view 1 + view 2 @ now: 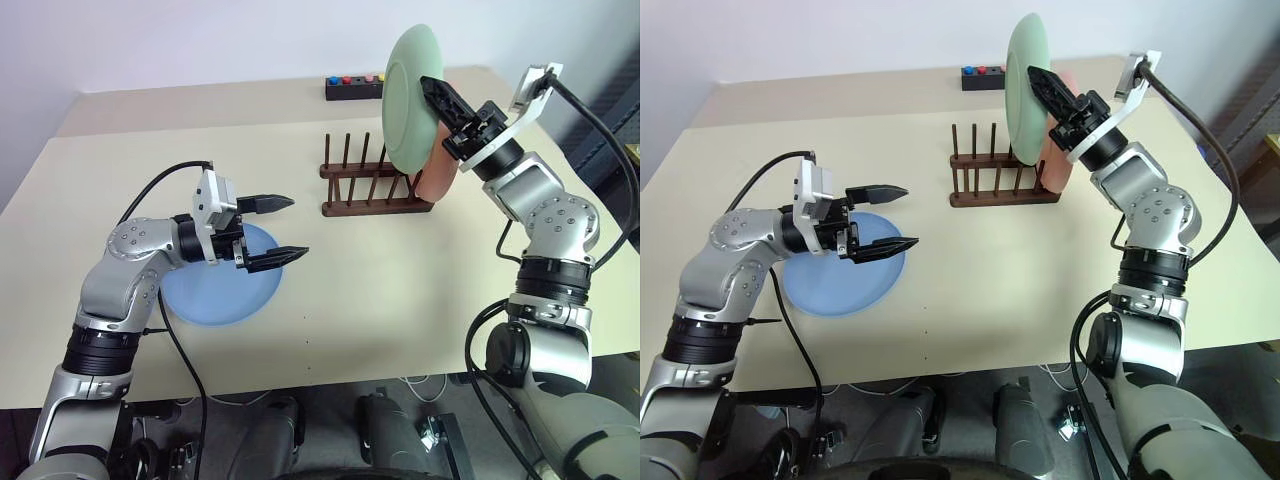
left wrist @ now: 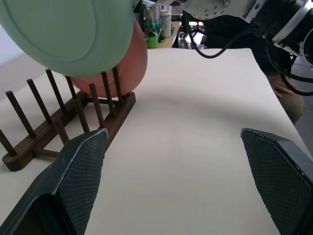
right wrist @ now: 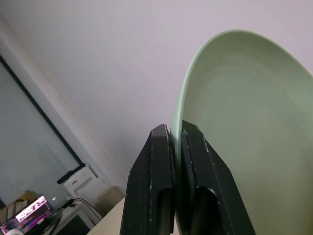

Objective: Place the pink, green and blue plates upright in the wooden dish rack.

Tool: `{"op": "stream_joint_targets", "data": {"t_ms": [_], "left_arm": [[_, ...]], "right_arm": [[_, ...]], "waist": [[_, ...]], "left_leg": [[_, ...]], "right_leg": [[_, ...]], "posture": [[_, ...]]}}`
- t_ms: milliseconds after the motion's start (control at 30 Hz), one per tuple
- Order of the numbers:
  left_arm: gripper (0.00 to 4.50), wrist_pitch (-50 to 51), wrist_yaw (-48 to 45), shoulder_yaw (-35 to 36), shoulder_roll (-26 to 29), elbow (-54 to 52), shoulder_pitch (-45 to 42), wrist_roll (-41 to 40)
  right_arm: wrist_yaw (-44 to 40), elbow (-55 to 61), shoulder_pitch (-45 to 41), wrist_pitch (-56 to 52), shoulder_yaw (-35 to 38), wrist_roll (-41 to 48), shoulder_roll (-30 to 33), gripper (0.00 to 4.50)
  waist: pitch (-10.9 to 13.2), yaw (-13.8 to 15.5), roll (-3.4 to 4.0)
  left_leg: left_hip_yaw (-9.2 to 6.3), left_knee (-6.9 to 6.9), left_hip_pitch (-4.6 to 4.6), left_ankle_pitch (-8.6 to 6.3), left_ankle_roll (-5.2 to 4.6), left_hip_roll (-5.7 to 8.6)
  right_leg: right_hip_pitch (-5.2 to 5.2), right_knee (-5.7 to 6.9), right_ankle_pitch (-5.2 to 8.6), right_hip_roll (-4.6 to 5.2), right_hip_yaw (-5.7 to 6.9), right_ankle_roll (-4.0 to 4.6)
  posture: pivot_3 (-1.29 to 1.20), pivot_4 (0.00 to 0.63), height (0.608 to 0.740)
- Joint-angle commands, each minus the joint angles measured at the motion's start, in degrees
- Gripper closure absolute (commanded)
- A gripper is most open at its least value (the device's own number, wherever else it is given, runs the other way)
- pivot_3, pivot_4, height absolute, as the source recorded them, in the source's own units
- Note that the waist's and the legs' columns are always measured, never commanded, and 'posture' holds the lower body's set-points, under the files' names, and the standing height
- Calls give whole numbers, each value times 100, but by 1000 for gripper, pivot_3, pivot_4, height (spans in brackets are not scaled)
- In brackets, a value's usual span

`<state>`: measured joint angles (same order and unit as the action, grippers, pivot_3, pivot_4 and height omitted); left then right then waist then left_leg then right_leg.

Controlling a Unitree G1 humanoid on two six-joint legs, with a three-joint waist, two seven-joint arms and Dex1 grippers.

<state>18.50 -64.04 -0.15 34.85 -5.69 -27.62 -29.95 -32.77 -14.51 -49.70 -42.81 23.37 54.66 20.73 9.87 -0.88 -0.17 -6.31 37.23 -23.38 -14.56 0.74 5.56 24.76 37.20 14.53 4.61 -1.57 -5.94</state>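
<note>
Left eye view shows the right end effector (image 1: 432, 88) clenched on the rim of the green plate (image 1: 408, 100), holding it upright in the air over the right end of the wooden dish rack (image 1: 375, 190). From the right wrist view, both black fingers (image 3: 151, 186) pinch the plate's edge, one on each face. The plate's lower edge hangs just above the peg tops — whether it touches a peg I cannot tell.

The pink plate (image 1: 440, 170) stands on edge at the right end of the rack, just behind the green one and partly hidden by it; the left wrist view shows it resting between the last pegs.

The rack sits toward the far edge of the counter (image 1: 400, 290), right of centre. A small black box (image 1: 354, 87) with coloured buttons lies beyond it, at the far edge.

The blue plate (image 1: 215, 290) lies flat on the counter toward the near left corner. Above its far side is the left end effector (image 1: 280, 228), released — its two fingers spread wide and empty, pointing level across the counter toward the rack, well apart from it. A black cable (image 1: 160, 190) loops over the left arm.
</note>
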Motion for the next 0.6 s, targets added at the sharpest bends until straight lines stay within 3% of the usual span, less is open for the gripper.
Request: {"op": "stream_joint_targets", "data": {"t_ms": [33, 600], "left_arm": [[0, -23, -8, 131, 61, -185, -22, -56], [0, -49, 51, 121, 22, -204, 13, -46]], "right_arm": [[-40, 215, 53, 53, -47, -12, -33, 4463], [608, 82, -684, -337, 539, 872, 10, 4463]], "waist": [[0, -1, 0], [0, 9, 0]], "left_leg": [[0, 0, 0, 0, 0, 0], [0, 0, 0, -2, -4, 1]], "right_leg": [[0, 0, 0, 0, 0, 0], [0, 0, 0, 1, 0, 0]], "posture": [[0, 150, 740], [0, 150, 740]]}}
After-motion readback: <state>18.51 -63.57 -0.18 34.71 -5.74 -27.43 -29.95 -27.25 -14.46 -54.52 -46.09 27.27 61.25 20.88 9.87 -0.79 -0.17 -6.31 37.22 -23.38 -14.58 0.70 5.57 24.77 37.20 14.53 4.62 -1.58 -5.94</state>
